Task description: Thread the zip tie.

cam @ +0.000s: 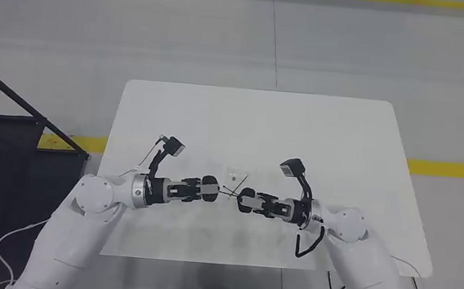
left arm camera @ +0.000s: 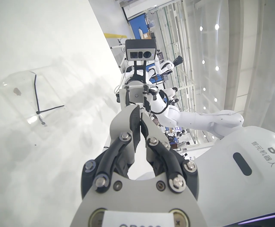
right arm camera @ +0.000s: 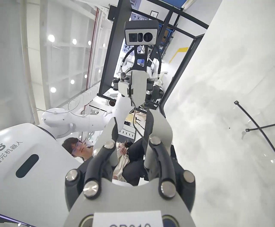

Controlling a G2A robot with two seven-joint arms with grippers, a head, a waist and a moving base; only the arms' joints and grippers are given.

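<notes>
My two grippers meet tip to tip above the near middle of the white table (cam: 314,143). A thin black zip tie (cam: 230,193) spans the short gap between them. My left gripper (left arm camera: 140,120) is shut, its pads pressed together on one end of the tie. In the right wrist view the zip tie (right arm camera: 135,120) runs from the left gripper (right arm camera: 132,92) down between the fingers of my right gripper (right arm camera: 132,117), which stands open around it. The right gripper (left arm camera: 134,101) faces the left one head on.
A clear plastic bag (left arm camera: 23,86) lies flat on the table just beyond the grippers, holding two crossed black zip ties (left arm camera: 37,101) (right arm camera: 255,126) (cam: 236,178). A black frame (cam: 2,151) stands off the table's left side.
</notes>
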